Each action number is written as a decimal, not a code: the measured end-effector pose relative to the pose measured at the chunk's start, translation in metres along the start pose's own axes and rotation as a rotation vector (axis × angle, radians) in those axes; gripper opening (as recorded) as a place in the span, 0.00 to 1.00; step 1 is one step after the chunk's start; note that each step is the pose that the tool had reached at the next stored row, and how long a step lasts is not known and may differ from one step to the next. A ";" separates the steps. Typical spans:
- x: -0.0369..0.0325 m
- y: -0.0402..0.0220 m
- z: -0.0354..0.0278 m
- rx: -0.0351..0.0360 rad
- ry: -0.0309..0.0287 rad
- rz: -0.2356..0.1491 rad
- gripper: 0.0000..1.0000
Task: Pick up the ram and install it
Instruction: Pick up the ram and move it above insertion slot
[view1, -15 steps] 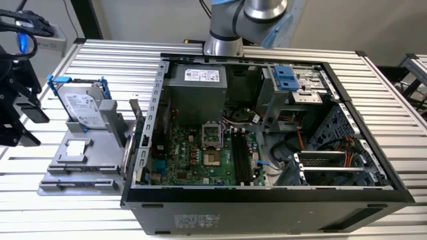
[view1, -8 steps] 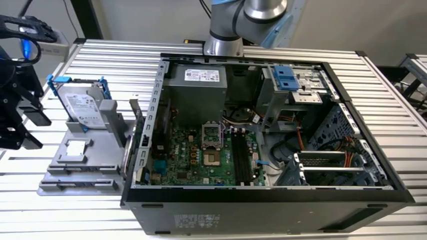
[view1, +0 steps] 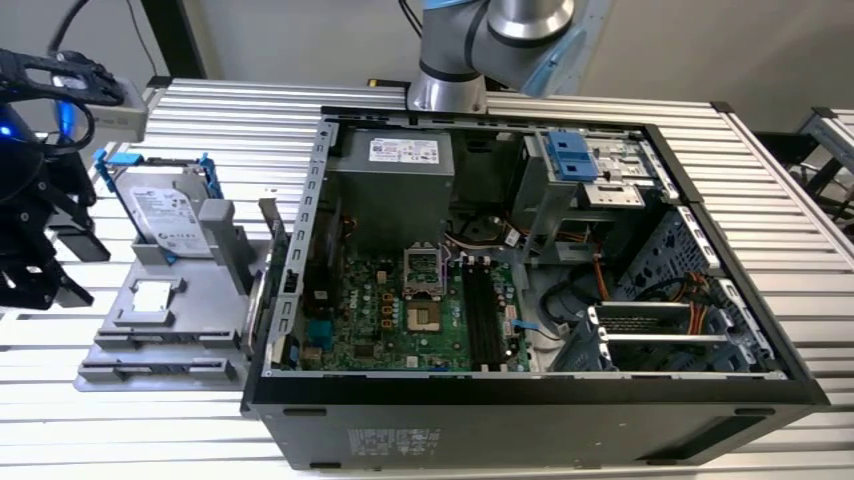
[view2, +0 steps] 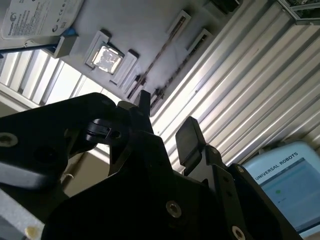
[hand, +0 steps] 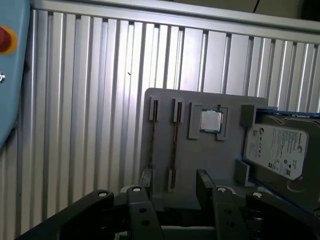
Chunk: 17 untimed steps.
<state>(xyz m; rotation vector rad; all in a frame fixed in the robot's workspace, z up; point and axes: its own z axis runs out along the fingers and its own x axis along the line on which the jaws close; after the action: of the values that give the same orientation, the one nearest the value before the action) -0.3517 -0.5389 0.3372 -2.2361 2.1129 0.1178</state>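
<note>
The black 2-fingered tool (hand: 174, 179) hangs over the flat grey plastic holder (hand: 190, 155), its fingers (hand: 202, 181) spread and pinching nothing. The ram (hand: 174, 142), a thin dark circuit-board stick, stands on edge in a slot of that holder, in line with the gap between the fingers (a 2nd, similar stick (hand: 151, 140) stands just beside it in the neighbouring slot). In the exterior view the holder lies on the ribbed aluminium surface (view1: 801, 200) at 9 o'clock from the open black computer case (view1: 534, 395), with a silver hard drive in a blue bracket (view1: 171, 215) at the holder's 12 o'clock end. A green motherboard (view1: 400, 320) lies inside the case.
</note>
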 end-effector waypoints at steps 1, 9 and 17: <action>0.0002 0.0000 0.0018 0.0011 -0.0001 0.011 1.00; 0.0007 -0.0001 0.0065 0.0042 0.0001 0.043 1.00; 0.0015 -0.0001 0.0147 0.0043 0.0000 0.043 1.00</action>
<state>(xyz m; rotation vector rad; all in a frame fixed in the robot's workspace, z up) -0.3517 -0.5389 0.3225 -2.1889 2.1599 0.1153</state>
